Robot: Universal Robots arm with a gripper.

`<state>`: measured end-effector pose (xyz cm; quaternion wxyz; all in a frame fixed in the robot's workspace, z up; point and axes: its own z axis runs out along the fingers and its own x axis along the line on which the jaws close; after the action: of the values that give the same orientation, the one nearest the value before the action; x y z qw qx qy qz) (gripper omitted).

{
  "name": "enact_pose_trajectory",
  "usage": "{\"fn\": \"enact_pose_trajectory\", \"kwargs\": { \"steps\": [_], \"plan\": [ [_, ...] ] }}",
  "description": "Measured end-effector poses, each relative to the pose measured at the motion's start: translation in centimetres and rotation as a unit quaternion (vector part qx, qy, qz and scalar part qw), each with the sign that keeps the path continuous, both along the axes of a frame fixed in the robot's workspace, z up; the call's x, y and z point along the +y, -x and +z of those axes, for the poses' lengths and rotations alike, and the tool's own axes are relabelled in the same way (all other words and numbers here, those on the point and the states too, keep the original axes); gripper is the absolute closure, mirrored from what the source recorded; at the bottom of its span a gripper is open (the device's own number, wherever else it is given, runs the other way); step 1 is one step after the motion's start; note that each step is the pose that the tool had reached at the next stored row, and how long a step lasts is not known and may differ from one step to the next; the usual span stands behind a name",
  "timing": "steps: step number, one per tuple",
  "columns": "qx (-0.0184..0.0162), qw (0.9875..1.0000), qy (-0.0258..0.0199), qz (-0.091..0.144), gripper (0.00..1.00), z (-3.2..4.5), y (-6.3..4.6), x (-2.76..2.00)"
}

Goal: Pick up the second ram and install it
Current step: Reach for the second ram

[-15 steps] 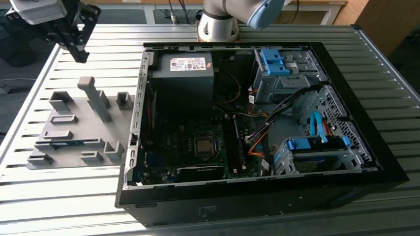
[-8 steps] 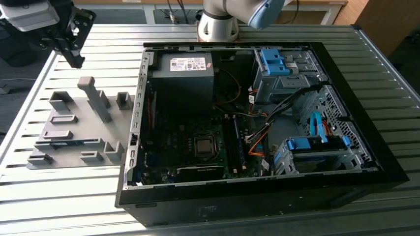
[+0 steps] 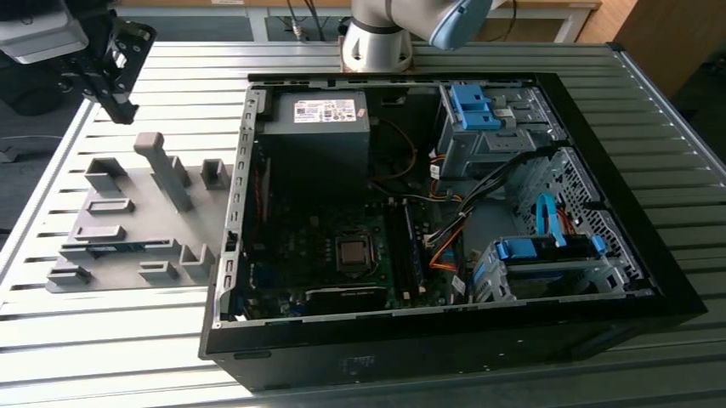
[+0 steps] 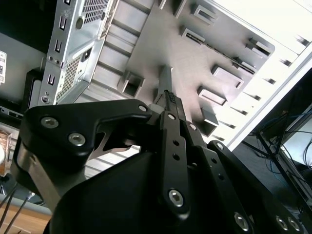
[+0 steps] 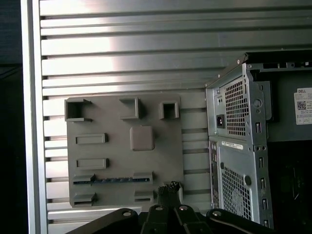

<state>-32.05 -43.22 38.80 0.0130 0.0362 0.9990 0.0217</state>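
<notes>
we see the gripper (image 3: 122, 110) up in the air at about 10 o'clock in the exterior view. it hangs over the far end of the grey fixture plate (image 3: 125, 225), which lies on the metal table (image 3: 114, 340). in both wrist views its fingers (image 5: 168, 187) are pressed together at the tips. they hold nothing.

the second ram (image 3: 117, 247) is lying in its holder on the fixture plate. it is a thin blue-green strip. in the exterior view it is at about 6 o'clock from the gripper and well apart from it. in the first wrist view the same strip (image 5: 119, 180) lies flat between two small grey blocks, close to the fingertips in the picture but down below them.

the open computer case (image 3: 454, 353) sits at about 3 o'clock from the plate. inside, the long dark slots (image 3: 406, 246) on the motherboard (image 3: 306, 246) wait. we cannot tell if one ram is in there already.

so we think the job has hardly started. the ram is not picked up yet, and it is not put in yet.
</notes>
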Motion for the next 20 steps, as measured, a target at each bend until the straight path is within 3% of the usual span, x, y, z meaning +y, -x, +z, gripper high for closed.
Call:
{"fn": "enact_pose_trajectory", "kwargs": {
  "steps": [9,20],
  "plan": [
    [0.0,1.0,0.0,0.0,0.89,0.0,0.2,0.0],
    [0.0,1.0,0.0,0.0,0.89,-0.07,1.3,-0.1]
  ]
}}
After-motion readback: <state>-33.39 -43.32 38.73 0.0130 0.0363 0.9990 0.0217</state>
